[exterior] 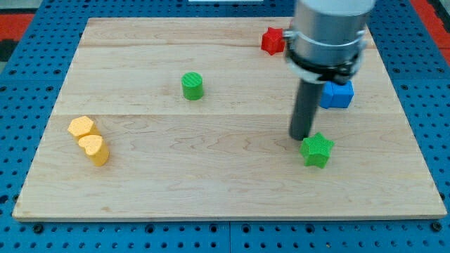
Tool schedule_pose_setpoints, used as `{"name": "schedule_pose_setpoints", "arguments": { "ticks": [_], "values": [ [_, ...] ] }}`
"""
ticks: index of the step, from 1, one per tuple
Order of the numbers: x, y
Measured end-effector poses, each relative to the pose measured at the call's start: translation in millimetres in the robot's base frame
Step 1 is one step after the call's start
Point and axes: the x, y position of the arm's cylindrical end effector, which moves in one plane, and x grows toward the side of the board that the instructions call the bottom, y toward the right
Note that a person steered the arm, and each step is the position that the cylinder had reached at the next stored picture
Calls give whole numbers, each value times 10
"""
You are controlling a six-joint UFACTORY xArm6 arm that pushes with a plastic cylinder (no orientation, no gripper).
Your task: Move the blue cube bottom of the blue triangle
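Resting flat, blue cube (pixel 337 94) sits at an angle to view's bottom; my tip (pixel 301 137) bare.

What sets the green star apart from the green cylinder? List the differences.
Shape: the green star has points, while the green cylinder is round with a flat top.
Place: the star lies toward the view's lower right, and the cylinder sits left of centre, nearer the view's top.
Neighbours: my tip stands right at the star's upper left edge; the cylinder stands alone.
Both are the same green.
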Motion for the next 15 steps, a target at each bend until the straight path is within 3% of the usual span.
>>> {"name": "schedule_pose_setpoints", "arguments": {
  "ticks": [2, 3, 4, 6, 7, 9, 12, 13, 15],
  "values": [
    [424, 276],
    [-186, -3],
    [-364, -820],
    [-1573, -318],
    [-1605, 362],
    [-1049, 788],
    [-330, 775],
    [-542, 816],
    [-516, 675]
  ]
}}
